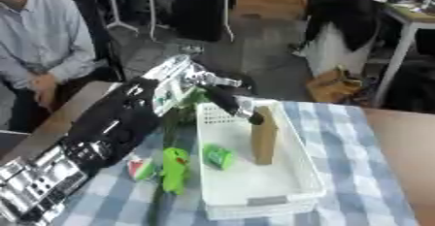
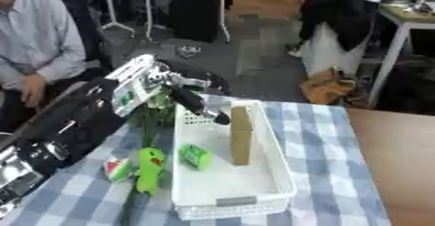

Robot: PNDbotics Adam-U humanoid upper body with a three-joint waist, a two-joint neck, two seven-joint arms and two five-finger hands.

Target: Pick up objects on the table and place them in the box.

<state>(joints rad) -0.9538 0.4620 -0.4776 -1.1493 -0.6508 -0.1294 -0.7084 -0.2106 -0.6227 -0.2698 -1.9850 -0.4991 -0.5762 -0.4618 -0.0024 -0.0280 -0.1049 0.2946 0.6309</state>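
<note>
A white basket (image 1: 263,201) sits on the checked cloth. Inside it a tall tan box (image 1: 264,135) stands upright, and a small green can (image 1: 218,156) lies at its left wall. My left hand (image 1: 223,95) reaches in from the left over the basket's far left corner, fingers stretched toward the tan box's top, one fingertip (image 1: 255,119) at or just short of it, nothing curled round it. Left of the basket lie a green parrot-like toy (image 1: 174,168), a red-and-green watermelon-slice piece (image 1: 139,168) and leafy greens (image 1: 180,111). My right hand does not show.
The blue-and-white checked cloth (image 1: 348,171) covers the table, with bare wood (image 1: 399,137) at the right. A person in a light shirt sits at the far left behind the table. Chairs, a bag and desks stand on the floor beyond.
</note>
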